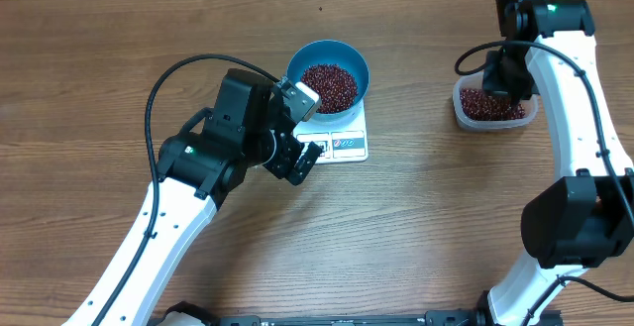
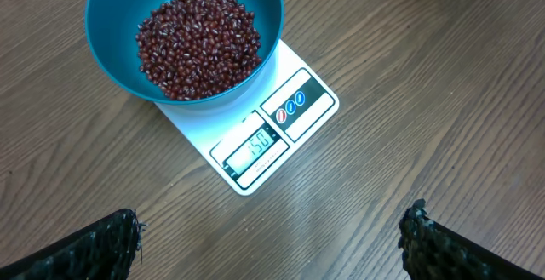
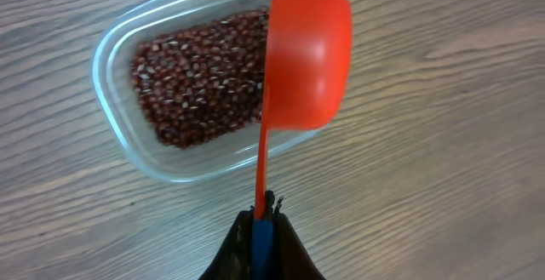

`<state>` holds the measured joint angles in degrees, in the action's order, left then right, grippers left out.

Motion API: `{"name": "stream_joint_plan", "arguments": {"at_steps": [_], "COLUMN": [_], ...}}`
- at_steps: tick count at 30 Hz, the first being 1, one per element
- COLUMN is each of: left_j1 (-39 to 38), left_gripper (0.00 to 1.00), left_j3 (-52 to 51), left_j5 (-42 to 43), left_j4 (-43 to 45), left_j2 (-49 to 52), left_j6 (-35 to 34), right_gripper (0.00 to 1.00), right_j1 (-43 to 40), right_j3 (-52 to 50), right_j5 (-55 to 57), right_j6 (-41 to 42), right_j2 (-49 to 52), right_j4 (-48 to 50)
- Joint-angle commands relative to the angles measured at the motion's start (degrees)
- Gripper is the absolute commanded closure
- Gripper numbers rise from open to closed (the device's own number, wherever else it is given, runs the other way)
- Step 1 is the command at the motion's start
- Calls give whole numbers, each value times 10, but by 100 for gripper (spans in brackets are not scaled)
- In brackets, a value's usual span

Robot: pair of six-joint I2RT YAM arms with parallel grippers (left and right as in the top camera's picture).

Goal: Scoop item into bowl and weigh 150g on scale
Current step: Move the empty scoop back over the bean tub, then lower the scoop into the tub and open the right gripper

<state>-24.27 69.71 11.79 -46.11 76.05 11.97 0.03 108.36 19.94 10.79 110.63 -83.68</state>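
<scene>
The scale (image 2: 294, 101) under the bowl (image 2: 106, 25) reads 150: weighing looks done. Right end effector (image 3: 262, 220), clamped on the scoop (image 3: 306, 54), should park it; left end effector (image 2: 271, 229) apart.

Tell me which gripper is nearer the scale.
Left. The left gripper hovers open just beside the scale; the right gripper is far off at the tub, holding the scoop.

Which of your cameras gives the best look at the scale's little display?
The left wrist view: the scale lies close below it, display facing up, digits readable. Overhead shows the scale small, half under the bowl, digits illegible. The right wrist view misses it, showing the tub and scoop.
</scene>
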Motion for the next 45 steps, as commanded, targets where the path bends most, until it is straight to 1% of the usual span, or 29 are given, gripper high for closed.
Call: {"name": "stream_joint_plan", "arguments": {"at_steps": [1,5,7,8,9,11,13,15,16,18,20,23,26,28,29,31,32,33,34,38,42,45], "left_j1": [-1,-1,-1,-1,-1,-1,-1,-1,-1,-1,-1,-1,-1,-1,-1,-1,-1,-1,-1,-1,-1,-1], "left_gripper": [0,0,0,1,0,0,0,0,0,0,1,0,0,0,0,0,0,0,0,1,1,0], "left_j3": [13,13,13,13,13,13,13,13,13,13,13,13,13,13,13,13,13,13,13,13,13,13], "left_j5": [0,0,0,0,0,0,0,0,0,0,0,0,0,0,0,0,0,0,0,0,0,0], "left_j4": [0,0,0,0,0,0,0,0,0,0,0,0,0,0,0,0,0,0,0,0,0,0], "left_j2": [-4,-4,-4,-4,-4,-4,-4,-4,-4,-4,-4,-4,-4,-4,-4,-4,-4,-4,-4,-4,-4,-4], "left_j6": [-8,-8,-8,-8,-8,-8,-8,-8,-8,-8,-8,-8,-8,-8,-8,-8,-8,-8,-8,-8,-8,-8], "right_gripper": [96,96,96,96,96,96,96,96,96,96,96,96,96,96,94,79,68,51,48,45,39,31], "right_j1": [-5,-30,-50,-77,-96,-130,-159,-181,-194,-201,-202,-202,-201,-201,-201,-201,-201,-201,-201,-201,-201,-200], "right_j3": [-2,-2,-2,-3,-4,-14,-38,-81,-128,-182,-213,-288,-367,-383,-393,-398,-398,-398,-398,-398,-398,-398], "right_j5": [-14,-101,-161,-226,-263,-310,-360,-410,-438,-467,-476,-492,-510,-511,-509,-509,-509,-509,-509,-500,-478,-474], "right_j6": [49,49,51,51,51,50,28,11,12,16,41,119,181,182,182,182,181,181,181,177,177,173], "right_j2": [-19,-32,-42,-53,-59,-70,-87,-112,-135,-154,-157,-157,-157,-157,-157,-156,-156,-156,-156,-156,-155,-153], "right_j4": [-5,-1,5,6,3,-2,12,46,86,133,162,253,351,372,387,395,394,389,378,351,333,325]}}
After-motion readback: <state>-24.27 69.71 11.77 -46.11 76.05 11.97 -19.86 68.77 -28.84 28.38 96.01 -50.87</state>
